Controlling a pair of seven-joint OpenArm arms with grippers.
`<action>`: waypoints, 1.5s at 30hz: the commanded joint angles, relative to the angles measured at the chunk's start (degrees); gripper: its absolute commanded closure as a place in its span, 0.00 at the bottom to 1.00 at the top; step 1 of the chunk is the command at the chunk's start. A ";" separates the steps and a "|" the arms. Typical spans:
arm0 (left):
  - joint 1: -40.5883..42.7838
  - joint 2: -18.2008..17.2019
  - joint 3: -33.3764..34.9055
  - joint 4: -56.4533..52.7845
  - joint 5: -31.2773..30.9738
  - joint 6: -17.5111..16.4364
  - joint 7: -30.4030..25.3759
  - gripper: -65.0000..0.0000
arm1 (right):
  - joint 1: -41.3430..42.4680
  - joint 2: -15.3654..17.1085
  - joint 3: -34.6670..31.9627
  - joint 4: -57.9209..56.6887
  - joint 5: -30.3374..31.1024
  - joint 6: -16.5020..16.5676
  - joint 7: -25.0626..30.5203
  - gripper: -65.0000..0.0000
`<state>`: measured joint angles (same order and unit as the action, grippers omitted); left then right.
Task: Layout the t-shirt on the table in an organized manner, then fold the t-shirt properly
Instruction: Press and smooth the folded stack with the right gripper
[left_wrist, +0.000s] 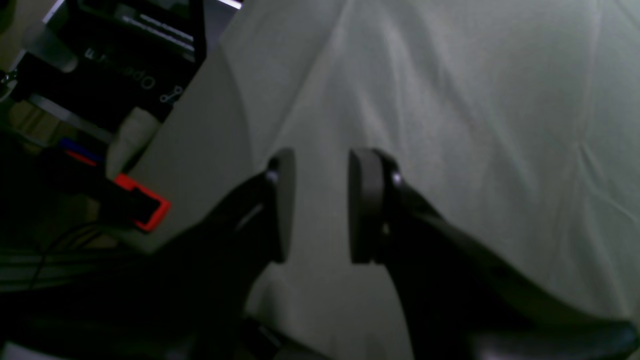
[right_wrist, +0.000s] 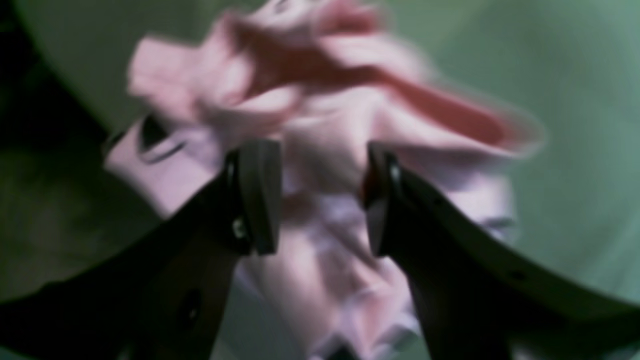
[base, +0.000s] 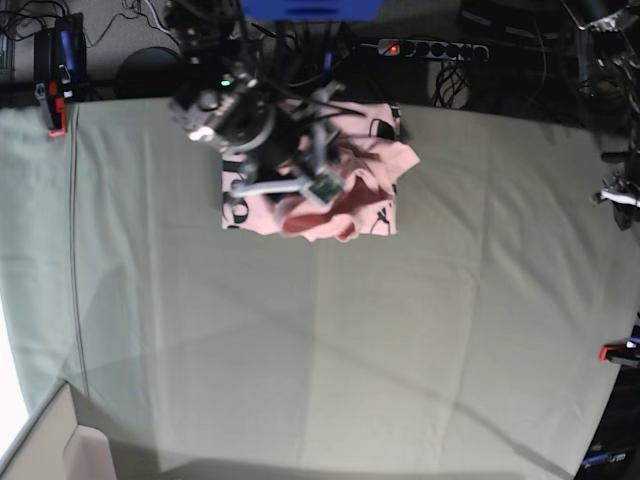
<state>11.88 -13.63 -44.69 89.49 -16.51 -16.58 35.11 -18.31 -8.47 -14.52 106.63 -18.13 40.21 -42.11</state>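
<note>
The pink t-shirt (base: 352, 205) lies crumpled in a heap at the far middle of the table (base: 350, 330), with bits of black lettering (base: 235, 212) showing at its left edge. My right arm (base: 250, 120) reaches over the heap. In the right wrist view the right gripper (right_wrist: 320, 150) hovers just above the bunched t-shirt (right_wrist: 320, 110); its jaws stand apart and nothing is pinched between them. The picture is blurred. The left gripper (left_wrist: 322, 165) is open over bare grey-green cloth (left_wrist: 450, 100) near a table edge, holding nothing. The base view shows part of the left arm at its right edge.
Red clamps sit at the table edges (base: 618, 352) (left_wrist: 145, 200). A black device (left_wrist: 125, 50) stands beyond the edge in the left wrist view. A power strip (base: 430, 48) and cables lie behind the table. A cardboard box (base: 40, 450) is at the near left corner.
</note>
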 joint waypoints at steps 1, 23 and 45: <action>-0.14 -1.10 -0.28 0.84 -0.41 -0.08 -1.31 0.73 | 0.24 -0.01 -0.99 -0.04 0.68 -0.21 1.36 0.58; -0.23 0.48 -0.28 1.45 -0.50 -0.08 -1.31 0.73 | -3.28 4.47 -1.52 5.50 0.59 -0.21 1.27 0.58; -0.14 0.48 2.18 1.54 -0.23 -0.08 -1.40 0.73 | -0.02 4.03 1.29 -3.55 0.59 -0.21 1.89 0.52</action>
<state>11.88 -12.21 -42.15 89.78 -16.49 -16.71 34.94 -18.46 -4.12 -13.13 102.19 -18.15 40.21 -41.15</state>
